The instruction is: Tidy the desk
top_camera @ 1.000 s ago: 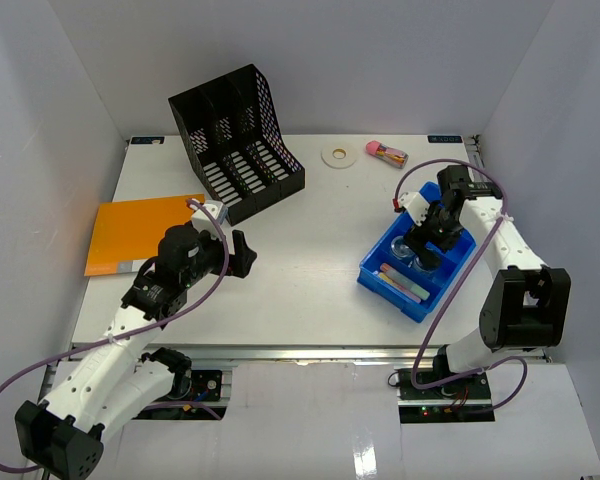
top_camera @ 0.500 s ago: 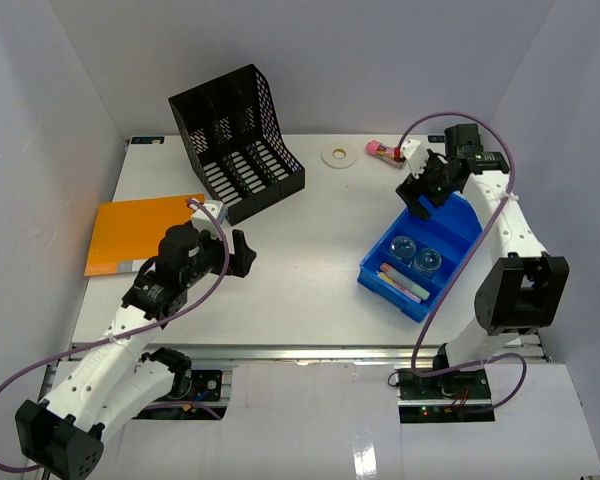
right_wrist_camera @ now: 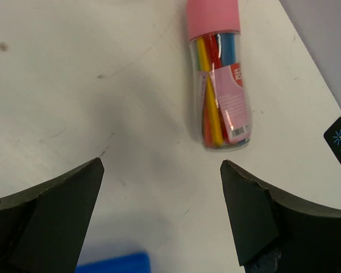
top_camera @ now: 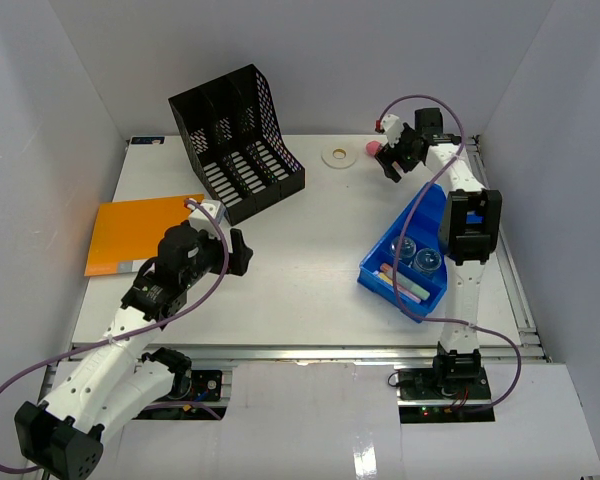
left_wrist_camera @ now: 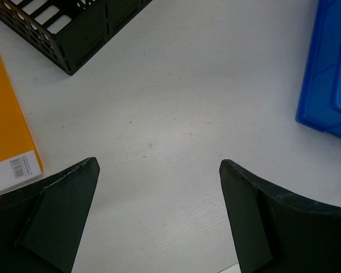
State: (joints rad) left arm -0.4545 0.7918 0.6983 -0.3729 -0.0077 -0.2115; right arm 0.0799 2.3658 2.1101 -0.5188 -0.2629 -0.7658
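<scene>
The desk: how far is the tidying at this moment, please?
Done: the blue bin holds two clear jars and some coloured sticks. In hand: the right tool hovers open over the pink-capped tube at the far edge, gripping nothing. To do: that tube, the tape roll and the orange notebook beside the black rack lie loose on the desk; the left tool is open and empty.

The surface is a large white rectangular top lying flat and level, faintly scuffed and speckled up close, with a metal rail along its near edge and pale grey walls closing its left, far and right sides.
</scene>
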